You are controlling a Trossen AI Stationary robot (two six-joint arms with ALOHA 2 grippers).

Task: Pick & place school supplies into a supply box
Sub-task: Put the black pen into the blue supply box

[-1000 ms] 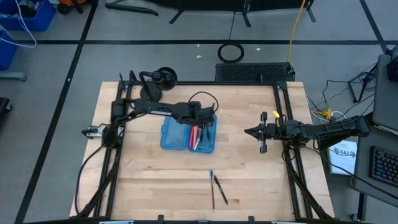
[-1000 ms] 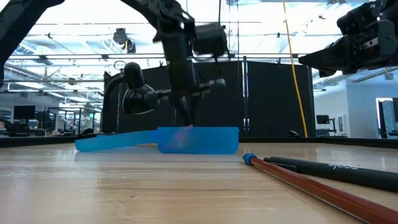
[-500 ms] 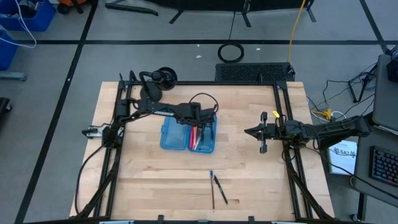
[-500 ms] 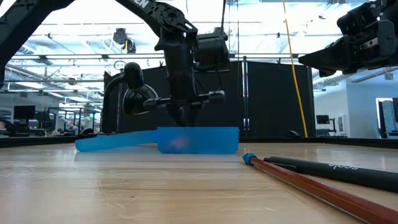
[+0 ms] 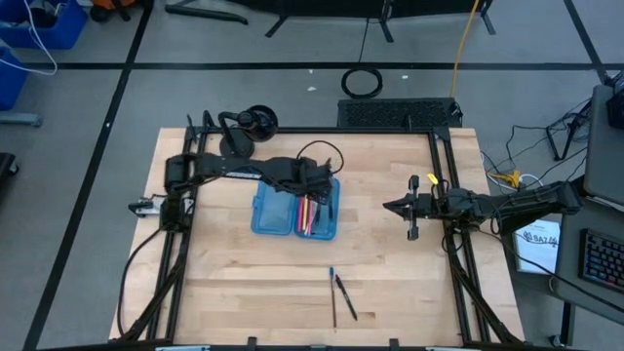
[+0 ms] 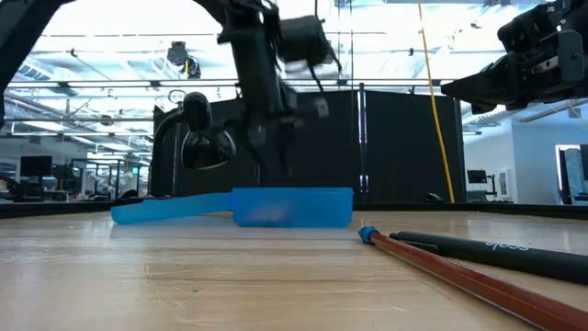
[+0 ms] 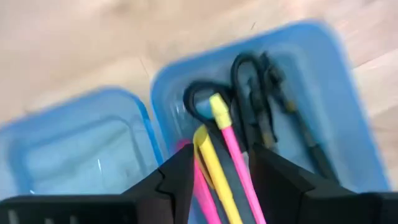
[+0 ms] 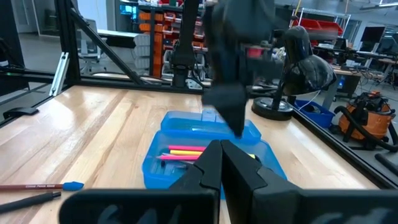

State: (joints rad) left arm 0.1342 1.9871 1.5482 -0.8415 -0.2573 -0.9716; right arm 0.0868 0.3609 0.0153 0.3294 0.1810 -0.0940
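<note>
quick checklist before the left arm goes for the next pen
1. Left gripper clear of its load: ok, fingers apart over the box with nothing between them.
2. Dropped pens inside the box: ok, pink and yellow ones lie in the same half as the scissors.
3. Other half of the box: ok, nothing in it.
4. Next targets: ok, a blue-tipped pencil and a black pen lie on the table, nearer its front edge.
5. Right gripper out of the way: ok, shut, parked at the table's right side.
6. Path to them: cannot tell.
</note>
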